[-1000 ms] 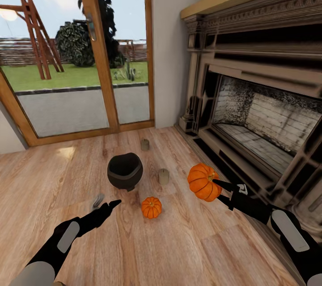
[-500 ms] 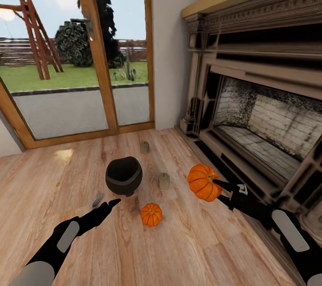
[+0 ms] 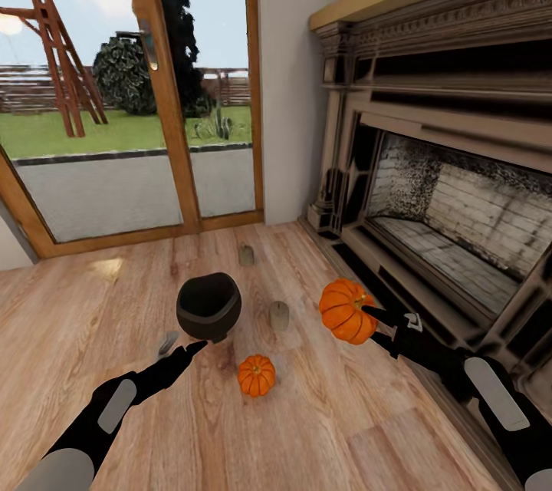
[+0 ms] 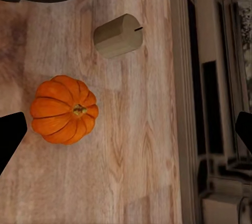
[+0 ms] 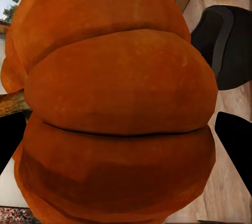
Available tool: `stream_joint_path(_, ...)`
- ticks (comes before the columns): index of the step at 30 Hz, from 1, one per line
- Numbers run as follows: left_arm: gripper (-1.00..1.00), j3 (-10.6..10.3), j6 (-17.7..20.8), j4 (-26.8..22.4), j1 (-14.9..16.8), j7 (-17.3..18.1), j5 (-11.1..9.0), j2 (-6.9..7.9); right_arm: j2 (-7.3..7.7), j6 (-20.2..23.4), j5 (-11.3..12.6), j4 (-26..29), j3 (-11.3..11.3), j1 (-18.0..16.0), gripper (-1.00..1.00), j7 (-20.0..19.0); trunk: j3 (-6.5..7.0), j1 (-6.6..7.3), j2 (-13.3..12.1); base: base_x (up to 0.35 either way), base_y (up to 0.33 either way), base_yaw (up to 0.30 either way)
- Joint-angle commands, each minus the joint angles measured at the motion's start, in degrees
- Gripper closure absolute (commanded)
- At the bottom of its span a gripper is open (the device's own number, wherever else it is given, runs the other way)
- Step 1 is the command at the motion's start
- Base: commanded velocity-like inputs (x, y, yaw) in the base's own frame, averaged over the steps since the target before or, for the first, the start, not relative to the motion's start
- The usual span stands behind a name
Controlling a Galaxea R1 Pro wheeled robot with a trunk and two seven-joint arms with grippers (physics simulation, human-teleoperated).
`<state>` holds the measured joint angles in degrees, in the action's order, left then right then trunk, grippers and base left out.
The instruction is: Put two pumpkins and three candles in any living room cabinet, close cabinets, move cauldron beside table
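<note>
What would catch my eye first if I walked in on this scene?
Probably the larger pumpkin, bright orange, held off the wooden floor in the right gripper beside the big ornate fireplace. Next, the black cauldron on the floor, with the smaller pumpkin just in front of it and the open left gripper reaching toward them.

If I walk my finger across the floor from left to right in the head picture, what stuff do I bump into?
Left gripper → cauldron → small pumpkin → candle → big pumpkin, held in the right gripper.
</note>
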<state>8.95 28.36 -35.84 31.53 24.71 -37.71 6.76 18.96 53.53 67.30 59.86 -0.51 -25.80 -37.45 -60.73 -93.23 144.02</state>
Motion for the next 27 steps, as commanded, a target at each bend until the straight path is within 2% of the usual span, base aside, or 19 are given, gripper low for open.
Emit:
stream_joint_path(1,-1.00,0.16,0.47,-0.04,0.03,0.08,-0.32,-0.04,-0.23,0.29,0.09,0.06,0.05,-0.07,1.00,0.23,-0.05,0.01,0.02,0.003,-0.002,0.000)
stream_joint_path(2,-1.00,0.17,0.47,-0.07,0.03,0.08,-0.33,-0.05,-0.90,0.28,0.08,0.10,0.17,-0.10,1.00,0.54,-0.05,0.01,0.02,0.002,-0.001,0.000)
stream_joint_path(4,-1.00,0.14,0.49,-0.09,0.03,0.13,-0.34,-0.07,-3.27,0.24,0.01,0.10,0.39,-0.17,1.00,1.28,-0.05,0.01,0.02,0.001,0.000,0.000)
stream_joint_path(5,-1.00,0.15,0.53,-0.12,0.03,0.15,-0.36,-0.07,-6.05,0.04,-0.03,0.19,0.55,-0.23,1.00,2.79,-0.05,0.01,0.02,0.000,0.000,0.000)
stream_joint_path(6,-1.00,0.15,0.54,-0.12,0.03,0.15,-0.43,-0.07,-8.01,-0.06,-0.05,0.65,0.93,-0.55,1.00,4.49,-0.05,0.01,0.02,0.000,0.000,0.000)
stream_joint_path(10,-1.00,0.11,0.61,-0.16,0.03,0.64,-0.58,-0.01,-12.64,-0.18,-0.07,3.39,2.92,-1.02,1.00,11.09,-0.05,0.01,0.02,0.000,0.000,0.000)
stream_joint_path(12,-1.00,0.09,0.63,-0.13,0.03,2.60,-0.56,0.05,-14.25,-0.18,-0.01,5.63,3.40,-1.17,1.00,14.32,-0.05,0.01,0.02,0.000,0.000,0.000)
stream_joint_path(14,-1.00,0.05,0.64,-0.11,0.03,5.16,-0.53,0.13,-15.24,-0.06,0.03,9.71,3.70,-1.30,1.00,17.22,-0.05,0.01,0.02,0.000,0.000,0.000)
stream_joint_path(17,-1.00,0.06,0.66,-0.06,0.03,6.36,-0.52,0.18,-15.61,-0.01,0.42,11.70,3.66,-1.34,1.00,19.93,-0.05,0.01,0.02,0.000,0.000,0.000)
stream_joint_path(22,-1.00,0.02,0.71,-0.01,0.03,6.67,-0.52,0.19,-15.72,-0.10,0.27,12.17,3.60,-1.35,1.00,20.71,-0.05,0.01,0.02,0.000,-0.038,0.000)
stream_joint_path(27,-1.00,0.07,0.67,0.18,0.03,6.67,-0.52,0.05,-15.71,-0.16,0.26,12.46,3.51,-1.36,1.00,20.75,-0.05,0.01,0.02,0.021,-0.204,0.000)
